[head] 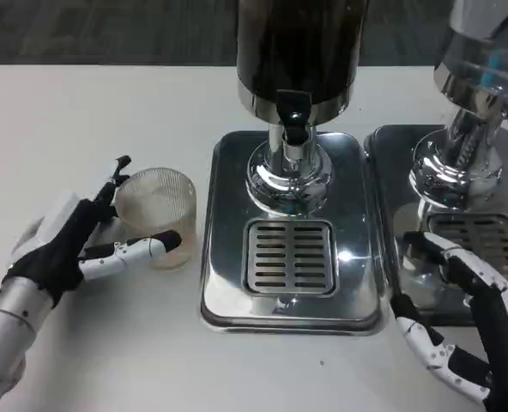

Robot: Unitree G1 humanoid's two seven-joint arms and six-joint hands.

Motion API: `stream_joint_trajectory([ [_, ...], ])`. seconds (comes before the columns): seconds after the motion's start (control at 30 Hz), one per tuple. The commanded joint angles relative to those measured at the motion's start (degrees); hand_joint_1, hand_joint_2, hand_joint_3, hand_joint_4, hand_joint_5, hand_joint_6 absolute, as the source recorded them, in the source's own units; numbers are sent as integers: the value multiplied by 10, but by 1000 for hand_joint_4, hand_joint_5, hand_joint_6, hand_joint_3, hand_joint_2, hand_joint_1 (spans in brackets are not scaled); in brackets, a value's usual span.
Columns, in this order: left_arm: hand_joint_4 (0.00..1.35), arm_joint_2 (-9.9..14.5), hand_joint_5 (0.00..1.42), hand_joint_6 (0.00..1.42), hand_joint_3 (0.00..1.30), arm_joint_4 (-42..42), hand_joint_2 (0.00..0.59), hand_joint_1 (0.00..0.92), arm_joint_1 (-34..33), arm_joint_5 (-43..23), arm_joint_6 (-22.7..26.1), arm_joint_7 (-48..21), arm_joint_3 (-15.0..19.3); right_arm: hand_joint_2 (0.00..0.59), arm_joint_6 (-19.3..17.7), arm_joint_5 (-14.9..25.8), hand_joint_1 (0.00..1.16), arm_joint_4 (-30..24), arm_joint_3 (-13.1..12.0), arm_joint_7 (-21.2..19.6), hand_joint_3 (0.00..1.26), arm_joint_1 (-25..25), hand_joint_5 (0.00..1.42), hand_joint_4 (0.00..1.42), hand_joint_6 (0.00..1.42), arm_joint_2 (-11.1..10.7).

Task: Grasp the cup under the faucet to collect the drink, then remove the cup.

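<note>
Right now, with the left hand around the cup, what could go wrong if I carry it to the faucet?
The left hand is still open around the ribbed cup, not yet gripping it, so it could slip or tip when lifted. The raised rim of the drip tray lies between cup and faucet; dragging could catch the base. The right hand rests by the neighbouring tray, near its dispenser.
</note>
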Motion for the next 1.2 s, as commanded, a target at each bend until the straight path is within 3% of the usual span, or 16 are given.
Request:
stream_joint_trajectory([
  [0.03, 119, -8, 311, 253, 29, 14, 41, 321, -7, 9, -6, -27, -18, 380, -4, 6, 458, -11, -4, 0, 272, 3, 298, 264, 384, 3],
  [0.77, 309, -32, 487, 403, 231, 13, 67, 297, -21, 29, -15, 32, -50, 431, -5, 12, 454, -7, -11, -3, 281, 1, 299, 271, 395, 2],
  [0.97, 370, -37, 592, 572, 281, 7, 77, 295, -21, 61, -9, 88, -74, 456, -6, 14, 453, -12, -19, -2, 297, 7, 299, 271, 402, 2],
  [1.2, 527, -44, 794, 929, 395, 4, 98, 345, -18, 80, 2, 147, -91, 462, -8, 16, 446, -12, -20, 0, 302, 6, 299, 271, 407, 2],
])
